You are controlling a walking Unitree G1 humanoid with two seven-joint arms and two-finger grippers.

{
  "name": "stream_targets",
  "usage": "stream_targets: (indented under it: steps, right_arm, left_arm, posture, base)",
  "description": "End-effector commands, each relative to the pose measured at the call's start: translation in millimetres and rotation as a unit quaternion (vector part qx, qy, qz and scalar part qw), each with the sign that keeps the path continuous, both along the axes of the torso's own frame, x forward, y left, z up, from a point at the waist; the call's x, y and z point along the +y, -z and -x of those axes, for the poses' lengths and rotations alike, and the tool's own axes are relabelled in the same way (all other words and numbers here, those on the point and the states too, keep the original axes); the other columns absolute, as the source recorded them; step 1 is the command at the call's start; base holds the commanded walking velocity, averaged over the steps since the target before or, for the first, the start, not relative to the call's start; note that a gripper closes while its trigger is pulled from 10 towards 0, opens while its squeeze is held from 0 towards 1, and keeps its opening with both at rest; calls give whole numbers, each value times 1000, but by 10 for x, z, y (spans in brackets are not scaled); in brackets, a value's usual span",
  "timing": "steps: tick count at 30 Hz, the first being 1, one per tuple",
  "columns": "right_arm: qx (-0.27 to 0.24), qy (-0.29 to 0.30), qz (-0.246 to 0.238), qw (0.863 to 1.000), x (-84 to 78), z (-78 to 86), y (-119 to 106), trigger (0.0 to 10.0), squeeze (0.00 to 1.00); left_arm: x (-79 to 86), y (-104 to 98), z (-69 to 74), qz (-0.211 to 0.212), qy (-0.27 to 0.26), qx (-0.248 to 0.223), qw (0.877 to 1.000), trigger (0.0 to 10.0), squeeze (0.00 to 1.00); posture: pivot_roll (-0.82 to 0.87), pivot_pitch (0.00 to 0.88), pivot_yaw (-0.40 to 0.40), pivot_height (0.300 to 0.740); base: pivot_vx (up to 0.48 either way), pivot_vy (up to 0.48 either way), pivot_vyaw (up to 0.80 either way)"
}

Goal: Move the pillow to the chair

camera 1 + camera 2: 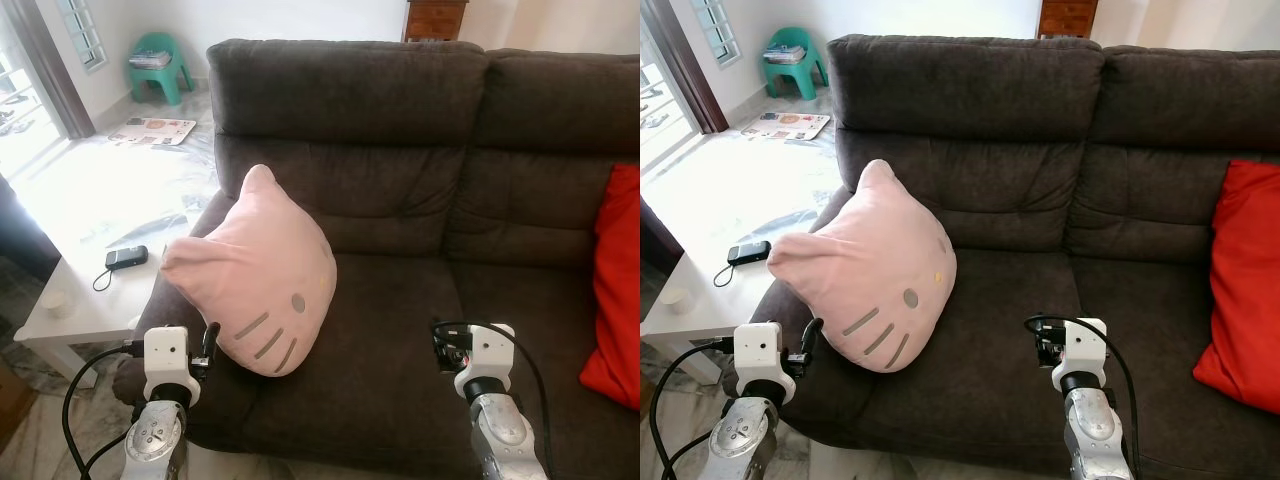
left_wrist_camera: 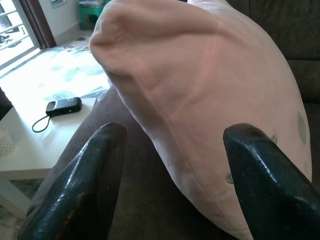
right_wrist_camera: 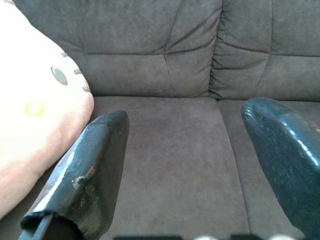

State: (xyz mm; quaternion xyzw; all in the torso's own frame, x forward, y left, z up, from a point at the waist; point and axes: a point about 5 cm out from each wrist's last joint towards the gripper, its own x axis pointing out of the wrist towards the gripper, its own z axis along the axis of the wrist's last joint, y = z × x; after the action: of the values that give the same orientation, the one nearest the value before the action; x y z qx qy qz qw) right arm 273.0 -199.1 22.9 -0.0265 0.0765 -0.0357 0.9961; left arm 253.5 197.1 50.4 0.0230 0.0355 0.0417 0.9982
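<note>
From the left eye view I see the pink pillow [image 1: 255, 275] leaning on the left end of the dark sofa [image 1: 400, 200], against the armrest and the backrest. The left arm is raised just before the pillow's lower edge, and the right arm stands over the middle seat. A red cushion [image 1: 615, 290] lies at the right end of the sofa. Beside the sofa is a white table [image 1: 90, 290] with a small black device [image 1: 127, 257] on it, and far behind is a green stool [image 1: 160, 65].

In the left wrist view the left tool [image 2: 172, 175] is spread wide, with the pillow between and just ahead of its fingers [image 2: 85, 185].

In the right wrist view the right tool [image 3: 192, 170] is also spread, holding nothing, above the seat cushion, the pillow at its side.
</note>
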Motion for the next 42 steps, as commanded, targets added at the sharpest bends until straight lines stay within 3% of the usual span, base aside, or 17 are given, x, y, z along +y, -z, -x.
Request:
stream_targets:
  steps: [1, 36, 39, 42]
  right_arm:
    - [0, 0, -4, 1000, 30, -39, -17, 10000, 0]
    - [1, -3, -16, 1000, 124, -110, -37, 10000, 0]
    - [6, -2, -15, 1000, 110, -122, -28, 10000, 0]
    - [28, 23, -28, 999, 16, -100, 41, 10000, 0]
  left_arm:
    - [-24, -12, -31, 6, 3, -1, 1000, 10000, 0]
    - [2, -10, -74, 12, -6, -8, 1000, 10000, 0]
    - [17, 64, -80, 13, -9, 15, 1000, 10000, 0]
    - [29, 234, -56, 10, 1, 68, 998, 10000, 0]
  posture:
    - [47, 0, 27, 740]
    - [58, 0, 22, 740]
    - [58, 0, 22, 740]
    - [60, 0, 20, 740]
  base:
    - [0, 0, 0]
    - [-251, 0, 0]
    - [0, 0, 0]
    - [0, 0, 0]
